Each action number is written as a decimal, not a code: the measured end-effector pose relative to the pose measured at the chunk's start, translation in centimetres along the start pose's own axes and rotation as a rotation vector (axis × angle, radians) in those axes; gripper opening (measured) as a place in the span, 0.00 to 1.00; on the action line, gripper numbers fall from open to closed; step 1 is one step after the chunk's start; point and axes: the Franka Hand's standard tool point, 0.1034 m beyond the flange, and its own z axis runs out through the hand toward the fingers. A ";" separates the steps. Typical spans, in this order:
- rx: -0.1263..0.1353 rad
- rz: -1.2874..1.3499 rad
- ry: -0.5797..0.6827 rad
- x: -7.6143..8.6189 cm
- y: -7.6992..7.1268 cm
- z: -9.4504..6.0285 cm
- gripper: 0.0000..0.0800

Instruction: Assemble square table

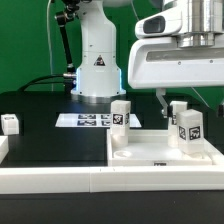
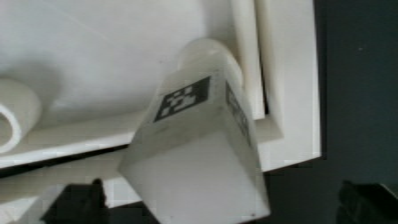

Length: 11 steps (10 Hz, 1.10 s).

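White leg (image 2: pixel 178 160) bearing black-and-white tag (image 2: pixel 183 98), upright on tabletop (image 2: pixel 107 50), jaws spread wide either side

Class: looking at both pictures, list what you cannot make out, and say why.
1. Wrist view: the fingers show only as dark tips, cut off by the picture's edge.
2. Wrist view: the leg covers part of the tabletop; its tag is blurred.
3. Wrist view: a rounded white shape is cut by the edge; unidentifiable.
4. Exterior view: whether the fingers touch that leg is too small to tell.
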 end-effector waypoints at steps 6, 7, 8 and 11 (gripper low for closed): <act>-0.018 -0.236 -0.001 0.1 0.5 0.1 0.81; -0.018 -0.232 -0.001 0.1 0.5 0.1 0.81; -0.018 -0.233 0.000 0.0 0.4 0.1 0.81; -0.015 -0.238 -0.002 -0.5 0.1 0.4 0.81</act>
